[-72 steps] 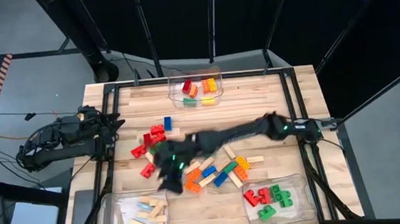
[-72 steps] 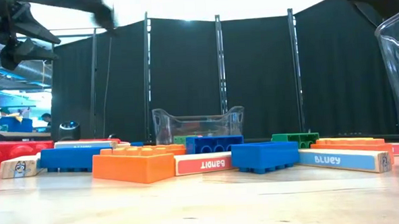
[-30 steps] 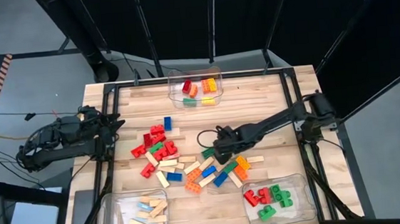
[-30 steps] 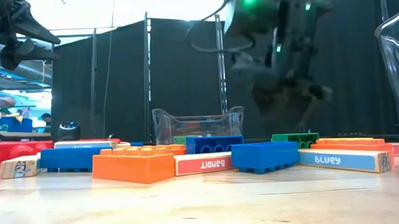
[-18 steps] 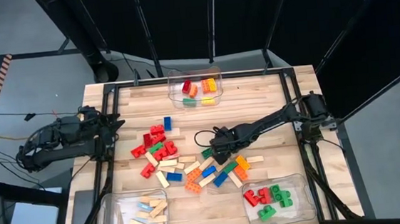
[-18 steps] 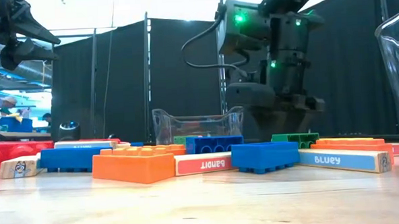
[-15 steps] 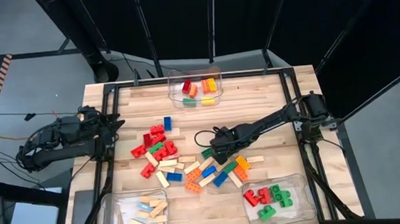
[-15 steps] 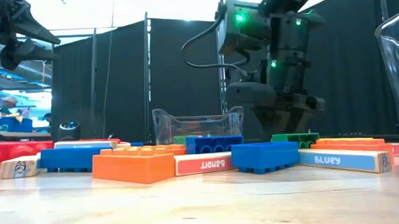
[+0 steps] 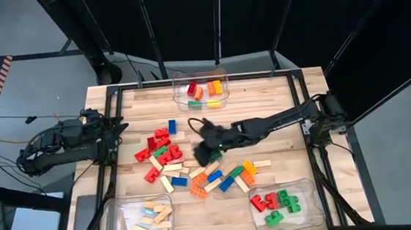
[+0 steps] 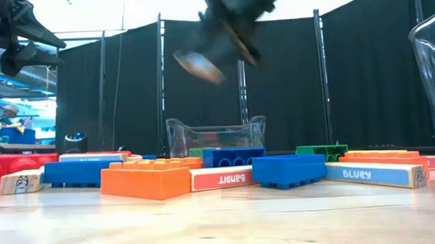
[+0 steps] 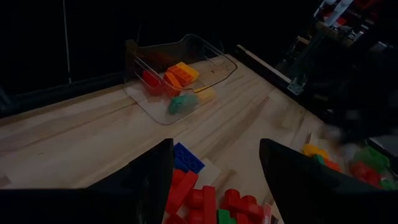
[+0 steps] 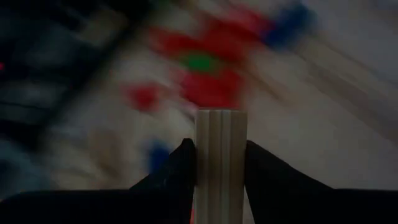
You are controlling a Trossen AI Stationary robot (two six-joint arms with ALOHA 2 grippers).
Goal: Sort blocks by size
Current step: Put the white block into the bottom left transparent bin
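The blocks (image 9: 187, 166) lie in a loose pile mid-table: red, green, blue, orange and yellow studded bricks and pale wooden bars, flat on the wood. My right gripper (image 9: 205, 147) hangs above the pile's far side, high in the low view (image 10: 215, 30), shut on a pale wooden bar (image 12: 219, 143). My left gripper (image 11: 214, 180) waits open at the table's left edge (image 9: 114, 126), holding nothing. My right gripper pinches the wooden bar by its two long sides (image 12: 217, 171) between its two fingers (image 12: 180, 171). The bar runs along the fingers, and its free end (image 12: 219, 121) sticks out past the fingertips. The fingers slant down from the table's right. The bar is lifted clear of the pile.
A clear bin (image 9: 201, 89) at the far edge holds several coloured bricks. A bin (image 9: 144, 219) at the near left holds wooden bars. A bin (image 9: 282, 204) at the near right holds red and green bricks. Bare wood lies between the pile and the far bin.
My right gripper has risen from the pile's right part with the wooden bar and swung toward the table's left. It has tipped from pointing almost straight down to a slant. The bar has come up clear of the other blocks.
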